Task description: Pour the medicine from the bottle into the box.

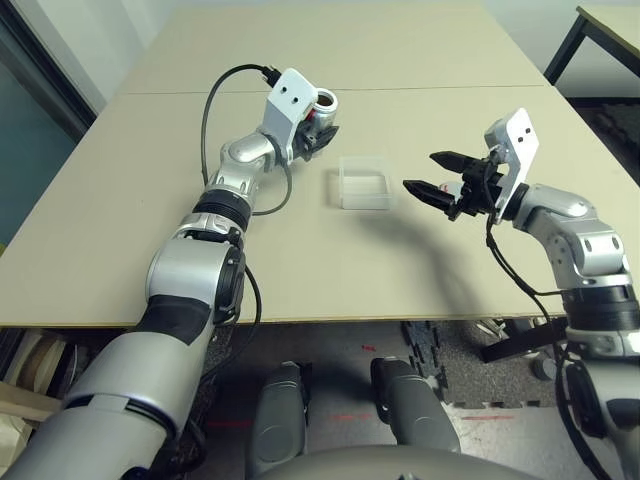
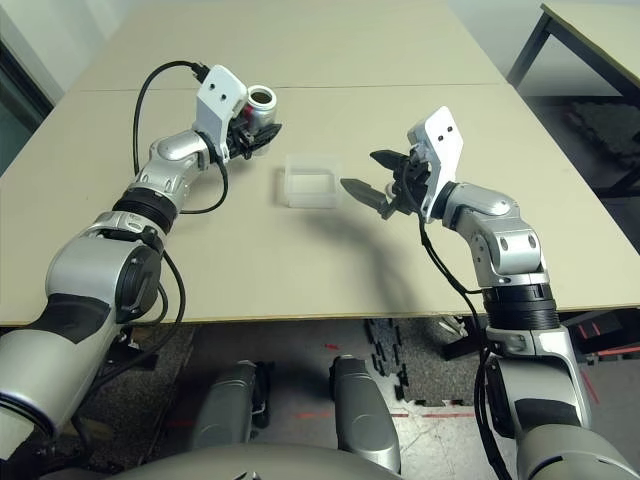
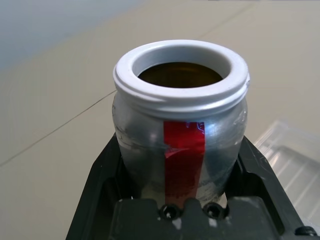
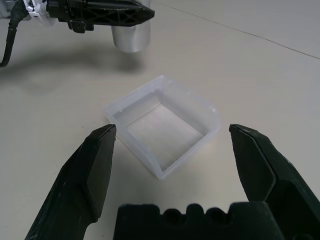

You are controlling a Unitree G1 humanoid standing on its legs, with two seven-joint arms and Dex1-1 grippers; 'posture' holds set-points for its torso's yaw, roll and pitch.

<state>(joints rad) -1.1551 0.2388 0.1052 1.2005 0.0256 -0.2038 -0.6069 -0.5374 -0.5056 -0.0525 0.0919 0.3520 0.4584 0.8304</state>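
- Bottle (image 3: 140, 142), silvery, small: standing nearly upright in the left gripper, its white-rimmed mouth (image 3: 182, 94) facing upward and its dark amber interior showing; contents not distinguishable.
- Red strip (image 3: 184, 160): running down the bottle's side, below the rim.
- Left gripper (image 1: 322, 139): closing around the bottle's body, one finger pressing on either side, and holding it raised above the desk.
- Box (image 4: 162, 130), clear plastic, shallow, square with rounded corners: resting open side up on the desk, between the two grippers and nearer the robot than the bottle.
- Right gripper (image 4: 173, 127): gaping wide, its fingers gripping nothing, hovering on the box's right side and pointing towards it.
- Small whitish round thing (image 2: 391, 188): showing partly behind the right gripper's fingers; identity and support unclear.
- Desk (image 1: 300, 280), pale beige, matte: extending well beyond both grippers, a thin dark seam (image 1: 430, 89) crossing its far part; shadows falling near the box.
- Black cable (image 1: 205, 120): looping beside the left forearm, over the desk.
- Second table (image 1: 615, 22), pale top, dark legs: standing beyond the desk at far right.
- Room: a pale wall (image 1: 520, 20) rising behind, a dark-framed panel (image 1: 35, 140) standing at left, grey flooring (image 1: 485, 430) with red marks lying below.
- Relative placing: the bottle is sitting between the left gripper's fingers, well apart from the right gripper.
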